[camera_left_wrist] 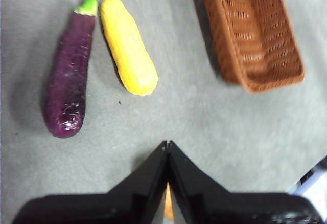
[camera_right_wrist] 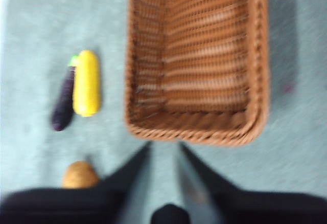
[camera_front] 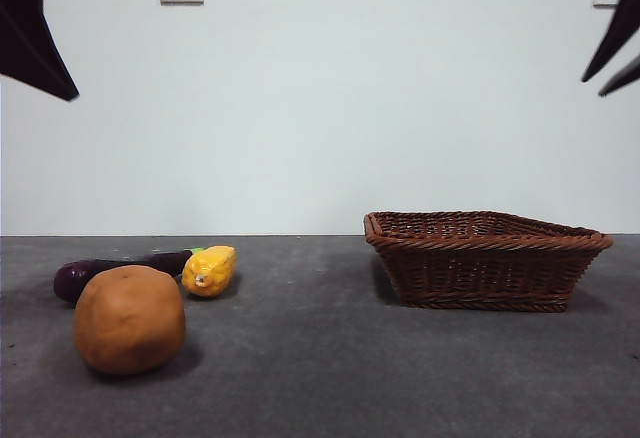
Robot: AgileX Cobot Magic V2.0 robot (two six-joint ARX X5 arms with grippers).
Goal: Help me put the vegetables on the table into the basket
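All 3 veg lie on the table [camera_front: 330,358], none in the basket [camera_front: 485,270]. Front view: potato [camera_front: 129,319] nearest the camera, w/ eggplant [camera_front: 110,271] and corn cob [camera_front: 209,270] behind it, those 2 side by side and touching or nearly so. Basket stands well apart from them on the other side, upright. From this low angle its inside can't be seen; only black tips of both arms show at the top corners.

Left wrist view gives what front can't: eggplant [camera_left_wrist: 69,78] and corn [camera_left_wrist: 127,52] seen full length from above, lying close together w/ the green stem end next to the corn's tip. Basket [camera_left_wrist: 253,29] shows at an angle, nothing visible in the part that shows. Left gripper [camera_left_wrist: 167,150] hangs above bare table, jaws pressed together, holding nothing. Only a sliver of orange shows behind the jaws.

Right wrist view, blurry: basket [camera_right_wrist: 196,60] interior seen from overhead w/ nothing in it. Right gripper [camera_right_wrist: 164,150] hovers high above the table, jaws apart, nothing between them. Eggplant [camera_right_wrist: 64,101], corn [camera_right_wrist: 86,83] and potato [camera_right_wrist: 79,175] sit beside the basket, on the table
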